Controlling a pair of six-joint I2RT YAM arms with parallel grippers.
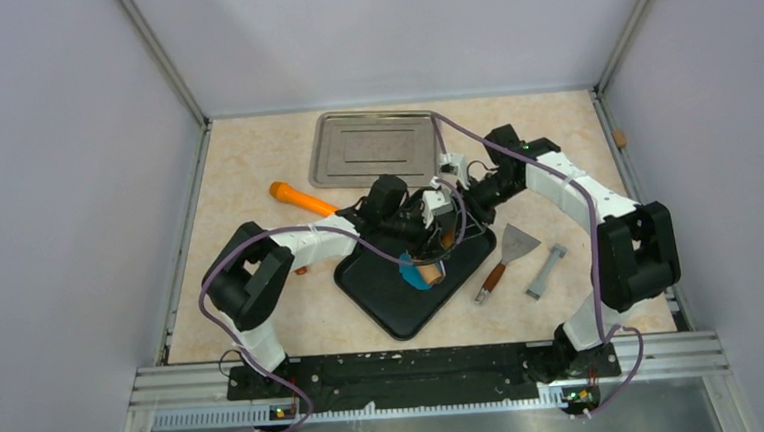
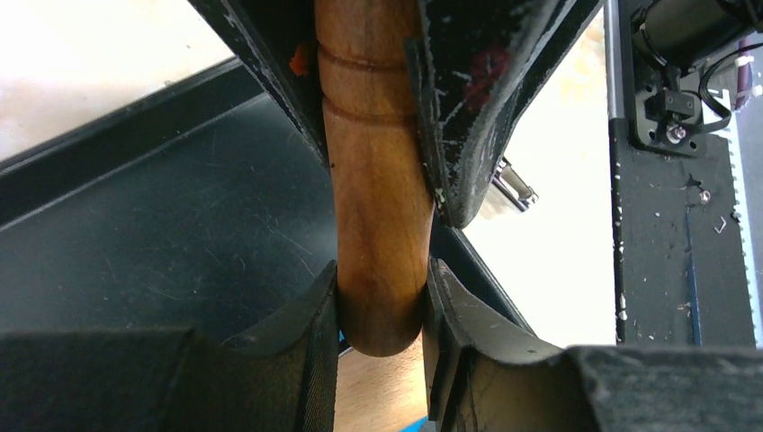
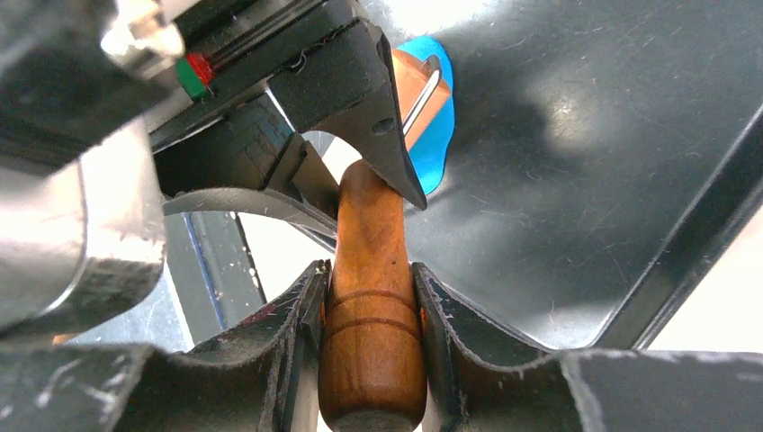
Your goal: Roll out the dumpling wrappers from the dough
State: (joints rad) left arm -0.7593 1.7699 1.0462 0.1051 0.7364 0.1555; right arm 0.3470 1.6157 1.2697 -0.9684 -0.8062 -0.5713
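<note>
Slippage is the main hazard: my left gripper [image 2: 380, 301] is clamped on the roller-side end of the wooden handle [image 2: 373, 180]. The roller head [image 3: 409, 76] rests over the dough [image 3: 438, 148], which lies on the black tray [image 1: 404, 310]. My right gripper [image 3: 369, 283] is closed tight on the handle's grooved end. Unequal force between arms could twist the roller off or tear the dough. The tray could skid on the beige table [image 1: 246, 184]. Grey walls [image 1: 56, 196] enclose three sides.

No words, labels, brand names or numbers can be read in any of the three views. In the left wrist view, a faded red mark [image 2: 487, 68] on a black gripper finger [image 2: 468, 135] at the far side is too worn to make out.
</note>
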